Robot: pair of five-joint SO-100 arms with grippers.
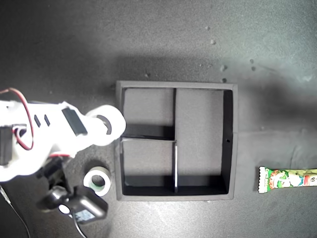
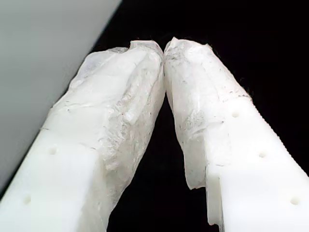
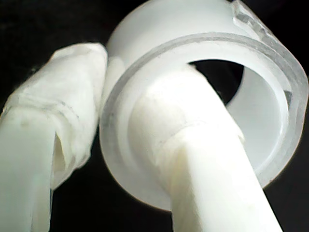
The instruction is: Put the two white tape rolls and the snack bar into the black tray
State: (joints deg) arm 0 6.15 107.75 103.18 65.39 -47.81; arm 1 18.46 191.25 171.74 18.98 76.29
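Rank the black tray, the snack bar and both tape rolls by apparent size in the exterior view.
1. Black tray.
2. Snack bar, though the picture's edge cuts it off.
3. Held tape roll; it sits nearer the camera.
4. Green-cored tape roll.

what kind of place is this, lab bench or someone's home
Most likely a tabletop robot test bench, though the room is out of view: a plain dark mat, a black tray set out for sorting, and my second gripper clamped on a white tape roll.

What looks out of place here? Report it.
Nothing is spilled or damaged. The snack bar lies a short way right of the black tray, cut by the exterior view's right edge. My second gripper holds one tape roll with a finger through its hole.
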